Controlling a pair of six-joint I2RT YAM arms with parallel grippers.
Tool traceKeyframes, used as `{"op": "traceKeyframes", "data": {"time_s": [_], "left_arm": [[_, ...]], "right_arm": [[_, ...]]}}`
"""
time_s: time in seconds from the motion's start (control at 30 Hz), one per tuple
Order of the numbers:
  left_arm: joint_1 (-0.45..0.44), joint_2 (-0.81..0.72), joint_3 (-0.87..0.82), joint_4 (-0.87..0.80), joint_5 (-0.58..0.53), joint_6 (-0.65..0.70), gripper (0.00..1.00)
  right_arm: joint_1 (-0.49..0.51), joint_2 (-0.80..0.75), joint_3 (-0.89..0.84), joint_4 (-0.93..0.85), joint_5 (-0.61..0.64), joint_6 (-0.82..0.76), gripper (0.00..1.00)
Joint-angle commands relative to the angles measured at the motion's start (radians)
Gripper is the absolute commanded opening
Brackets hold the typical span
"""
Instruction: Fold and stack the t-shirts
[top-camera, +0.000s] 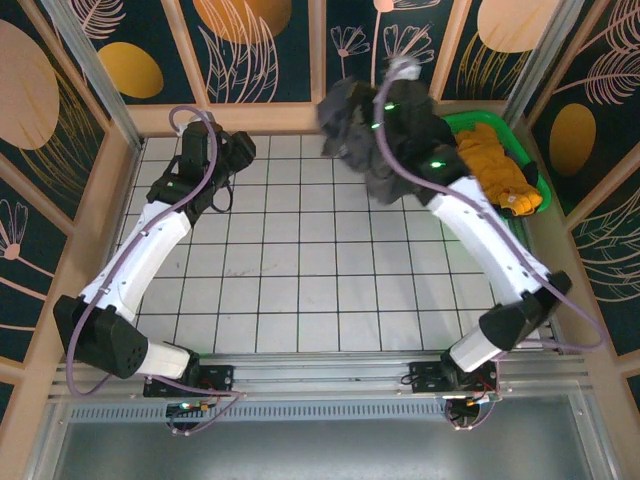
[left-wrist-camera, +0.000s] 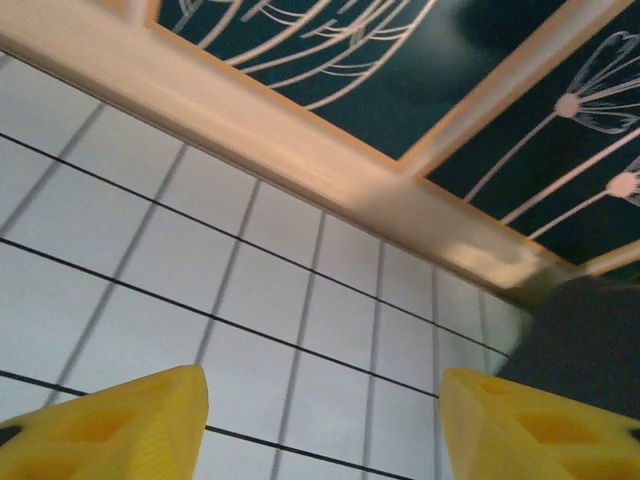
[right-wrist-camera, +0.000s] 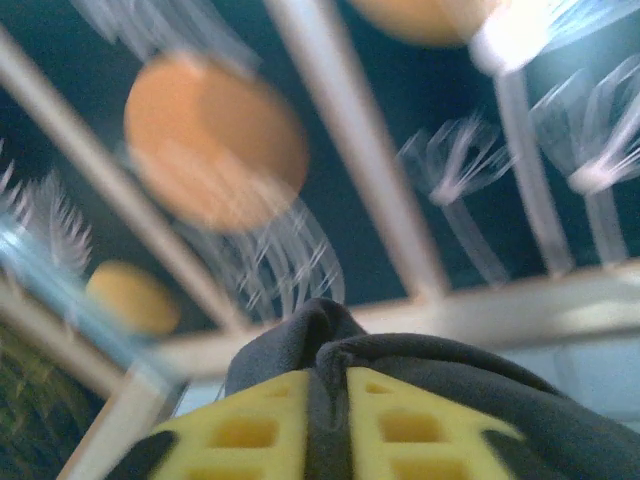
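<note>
Nearly closed, right hand (right-wrist-camera: 328, 405) pinches charcoal t-shirt (right-wrist-camera: 292, 345).

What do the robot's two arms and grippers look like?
The left arm and right arm have white shells, black joints and looping mauve cables. Green lights dot the right arm. The fingers are yellow plastic with moulded pockets.

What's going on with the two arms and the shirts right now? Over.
Left gripper open, empty. Right gripper pinching grey shirt, raised. Yellow shirt lies in green tray.
</note>
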Motion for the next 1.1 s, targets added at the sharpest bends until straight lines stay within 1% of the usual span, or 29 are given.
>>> {"op": "traceKeyframes", "data": {"time_s": [0.0, 0.03, 0.07, 0.13, 0.2, 0.23, 0.37, 0.43, 0.47, 0.53, 0.63, 0.7, 0.77, 0.83, 0.93, 1.07], "left_arm": [[-0.001, -0.042, 0.042, -0.092, -0.111, 0.011, 0.68], [-0.001, -0.047, 0.041, -0.104, -0.112, 0.015, 0.68], [-0.001, -0.048, 0.037, -0.115, -0.104, 0.019, 0.68], [-0.001, -0.05, 0.023, -0.127, -0.072, 0.027, 0.68], [-0.001, -0.046, -0.007, -0.134, -0.018, 0.027, 0.68], [-0.001, -0.043, -0.028, -0.135, 0.018, 0.026, 0.68], [-0.001, -0.014, -0.121, -0.155, 0.15, 0.001, 0.66], [-0.004, 0.004, -0.174, -0.163, 0.203, -0.017, 0.66], [-0.005, 0.017, -0.193, -0.175, 0.219, -0.023, 0.65], [-0.02, 0.043, -0.223, -0.193, 0.252, -0.02, 0.64], [-0.066, 0.084, -0.26, -0.223, 0.287, 0.004, 0.63], [-0.102, 0.102, -0.284, -0.254, 0.265, 0.014, 0.63], [-0.117, 0.105, -0.32, -0.287, 0.245, -0.001, 0.63], [-0.118, 0.088, -0.365, -0.302, 0.246, -0.031, 0.63], [-0.126, 0.04, -0.443, -0.315, 0.287, -0.073, 0.62], [-0.18, 0.002, -0.507, -0.383, 0.294, -0.072, 0.63]], "right_arm": [[0.086, 0.182, 0.004, -0.037, -0.288, 0.018, 0.53], [0.103, 0.22, 0.026, -0.066, -0.337, 0.013, 0.57], [0.115, 0.236, 0.023, -0.071, -0.366, 0.003, 0.59], [0.11, 0.221, -0.029, -0.043, -0.37, 0.006, 0.64], [0.072, 0.189, -0.103, -0.013, -0.373, 0.033, 0.66], [0.043, 0.177, -0.139, -0.012, -0.373, 0.05, 0.65], [-0.063, 0.14, -0.277, -0.058, -0.348, 0.094, 0.56], [-0.103, 0.124, -0.351, -0.078, -0.325, 0.105, 0.55], [-0.105, 0.122, -0.386, -0.087, -0.323, 0.109, 0.55], [-0.166, 0.125, -0.441, -0.102, -0.324, 0.12, 0.55], [-0.21, 0.145, -0.499, -0.108, -0.325, 0.12, 0.54], [-0.229, 0.163, -0.519, -0.106, -0.324, 0.114, 0.54], [-0.241, 0.186, -0.523, -0.108, -0.321, 0.104, 0.54], [-0.251, 0.208, -0.52, -0.116, -0.32, 0.095, 0.54], [-0.272, 0.231, -0.517, -0.121, -0.329, 0.081, 0.54], [-0.301, 0.251, -0.512, -0.131, -0.33, 0.059, 0.54]]}}
